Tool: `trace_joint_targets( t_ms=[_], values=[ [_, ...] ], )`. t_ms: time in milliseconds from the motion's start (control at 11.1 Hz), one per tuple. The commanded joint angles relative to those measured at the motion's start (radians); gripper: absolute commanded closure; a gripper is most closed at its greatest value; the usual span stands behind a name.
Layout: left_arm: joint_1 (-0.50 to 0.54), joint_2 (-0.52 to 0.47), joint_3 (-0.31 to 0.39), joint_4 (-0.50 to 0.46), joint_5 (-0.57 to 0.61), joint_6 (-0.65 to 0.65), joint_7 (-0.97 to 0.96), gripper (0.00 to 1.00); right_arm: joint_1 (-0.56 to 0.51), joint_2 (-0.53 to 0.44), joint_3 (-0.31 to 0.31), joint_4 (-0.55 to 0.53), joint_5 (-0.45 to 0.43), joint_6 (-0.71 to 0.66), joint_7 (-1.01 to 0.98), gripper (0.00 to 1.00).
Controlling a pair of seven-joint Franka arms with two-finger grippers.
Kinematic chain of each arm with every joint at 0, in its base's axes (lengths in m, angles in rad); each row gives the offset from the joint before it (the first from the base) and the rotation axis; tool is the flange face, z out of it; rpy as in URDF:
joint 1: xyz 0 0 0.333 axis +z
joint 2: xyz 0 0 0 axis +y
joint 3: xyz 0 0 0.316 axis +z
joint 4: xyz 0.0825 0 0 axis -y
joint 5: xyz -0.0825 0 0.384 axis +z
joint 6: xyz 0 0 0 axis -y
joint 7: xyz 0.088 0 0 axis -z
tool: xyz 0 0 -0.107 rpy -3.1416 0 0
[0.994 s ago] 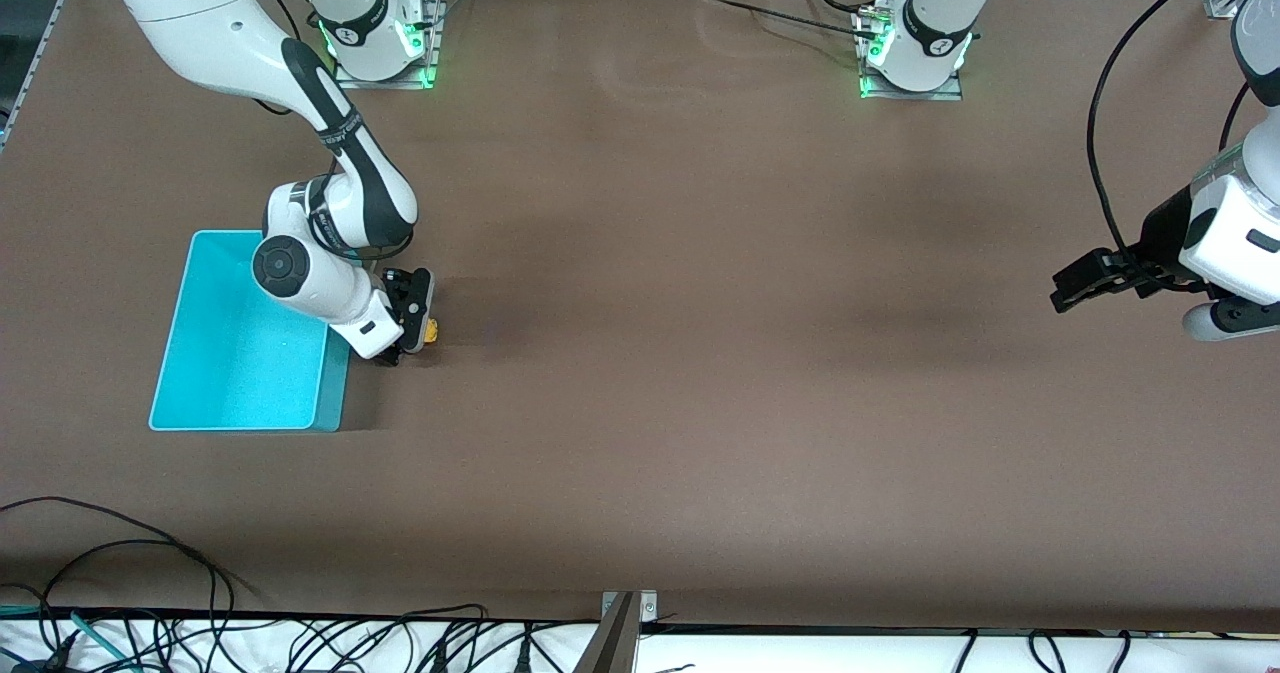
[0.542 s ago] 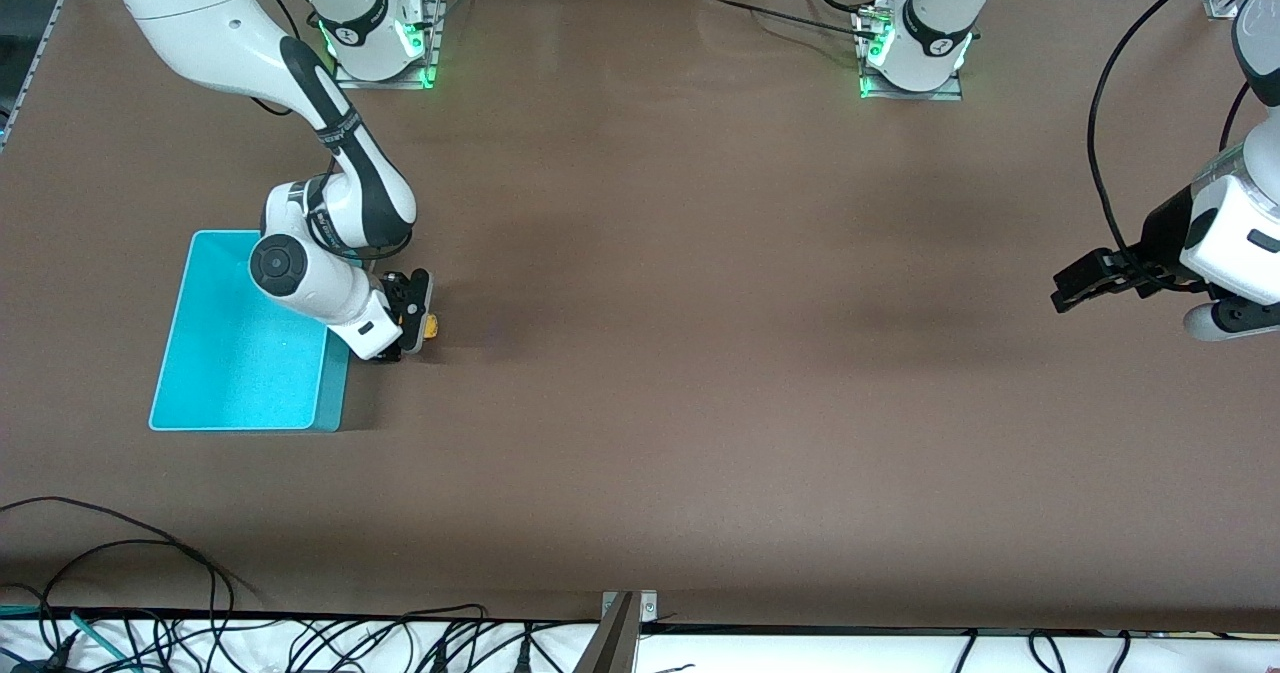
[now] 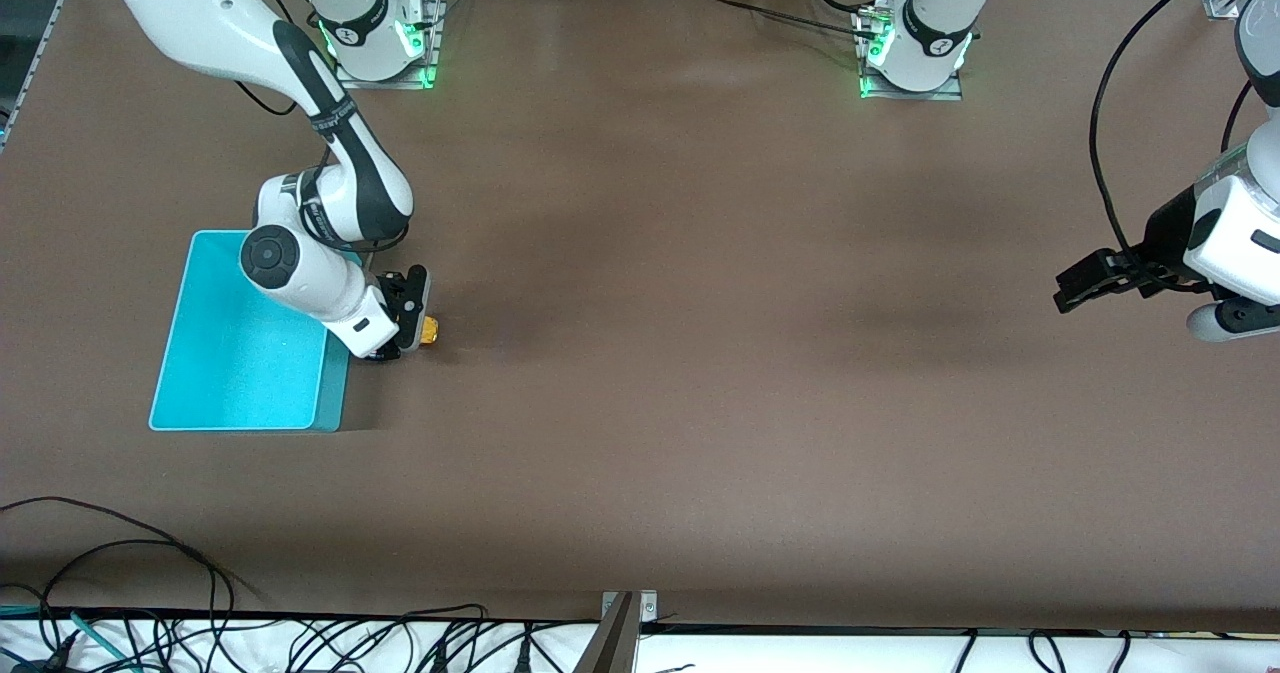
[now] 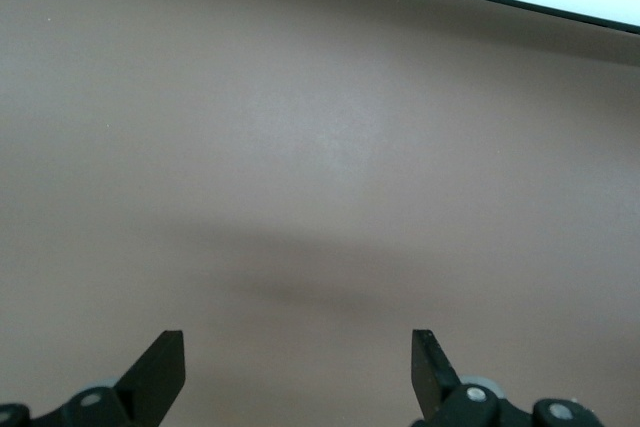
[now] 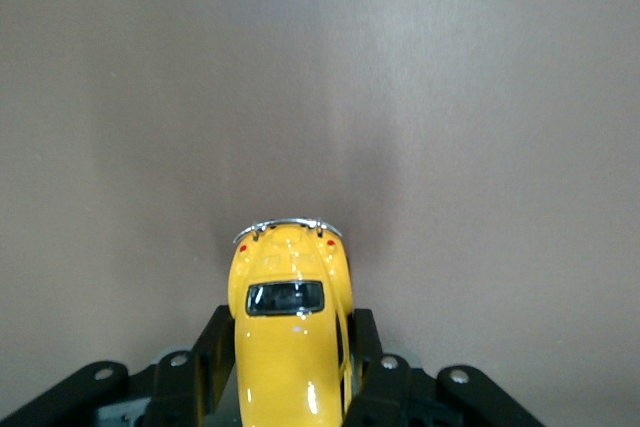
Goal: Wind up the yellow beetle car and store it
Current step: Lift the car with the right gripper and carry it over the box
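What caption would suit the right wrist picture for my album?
Right gripper shut on the yellow beetle car, seen from above over the plain brown table.

Toy car (image 3: 431, 329) hangs just above the table (image 3: 700, 353), clamped between the fingers of the right gripper (image 3: 412, 333), just beside the bin (image 3: 240, 393) on the side toward the left arm's end. Bin lies toward the right arm's end of the table. Left gripper (image 3: 1075, 288) waits, fingers spread, over bare table at the left arm's end, well apart from car and bin.
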Motion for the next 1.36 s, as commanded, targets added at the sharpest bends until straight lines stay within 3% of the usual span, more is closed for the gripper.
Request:
trace_joint_targets(
  t_ms=[0,813,1265],
  values=[
    [-0.005,-0.005,0.005,0.01,0.007,-0.018,0.008,0.0,-0.012,-0.084,0.026,-0.011,0.002,-0.076,-0.007,1.0],
    [-0.005,-0.005,0.006,0.01,0.006,-0.018,0.008,0.0,-0.055,-0.235,0.026,0.006,0.006,-0.326,-0.016,1.0],
    [-0.005,-0.005,0.005,0.01,0.006,-0.018,0.008,0.0,-0.234,-0.227,0.024,0.008,-0.001,-0.372,-0.338,1.0]
  ],
)
